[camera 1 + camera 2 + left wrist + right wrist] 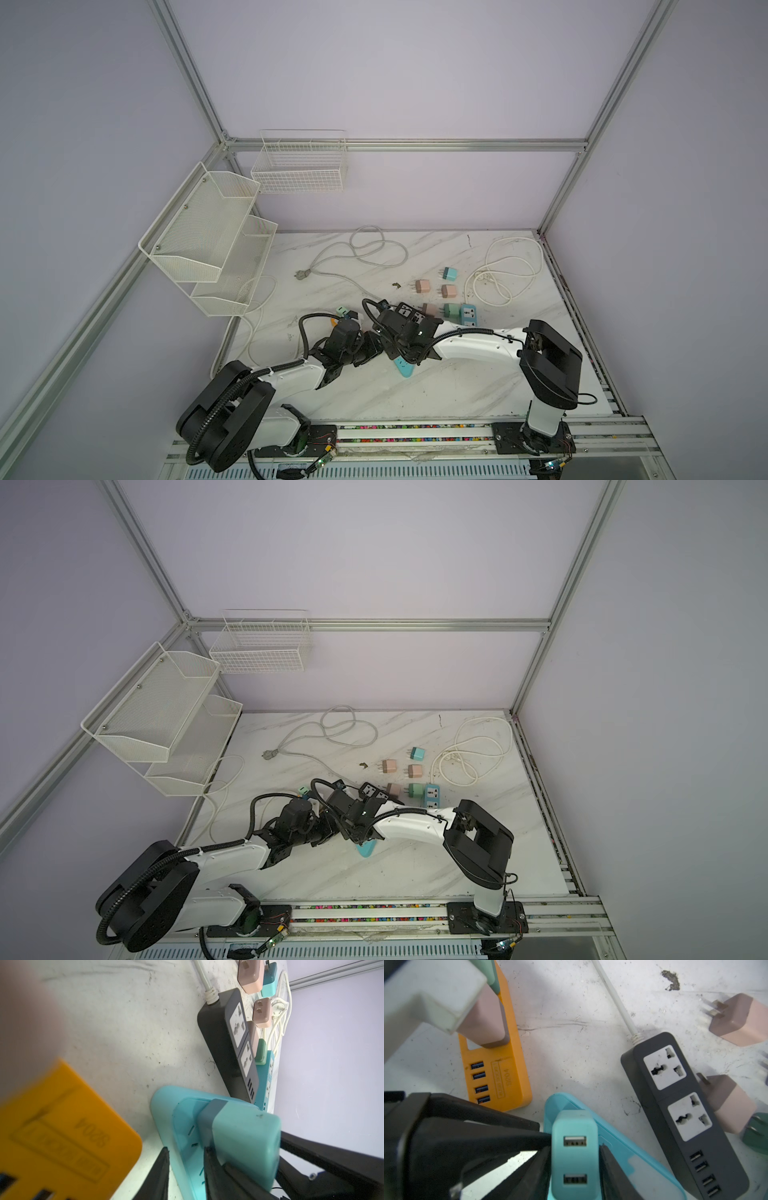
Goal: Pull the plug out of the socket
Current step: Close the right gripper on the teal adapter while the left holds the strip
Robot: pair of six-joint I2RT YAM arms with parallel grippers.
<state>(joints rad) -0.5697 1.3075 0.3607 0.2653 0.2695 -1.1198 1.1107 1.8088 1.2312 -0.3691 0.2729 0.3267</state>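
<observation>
The socket is a light-blue power strip (623, 1159) lying on the marble table, with only its end showing in both top views (405, 369) (365, 850). A teal plug (574, 1159) with two USB ports stands plugged into it, and it also shows in the left wrist view (245, 1142). My right gripper (575, 1169) is shut on this plug, one black finger pressed on each side. My left gripper (186, 1169) is still part open around the strip's edge just beside the plug, one finger at its outer edge and one on its top face. In both top views the two wrists meet over the strip and hide the plug.
An orange USB strip (500, 1076) with a pink plug (483, 1022) in it lies close on the left. A black power strip (675, 1105) lies on the right. Loose pink plugs (423, 286), a teal one (449, 273) and white cables (503, 270) lie further back. Wire baskets (208, 232) hang at the left.
</observation>
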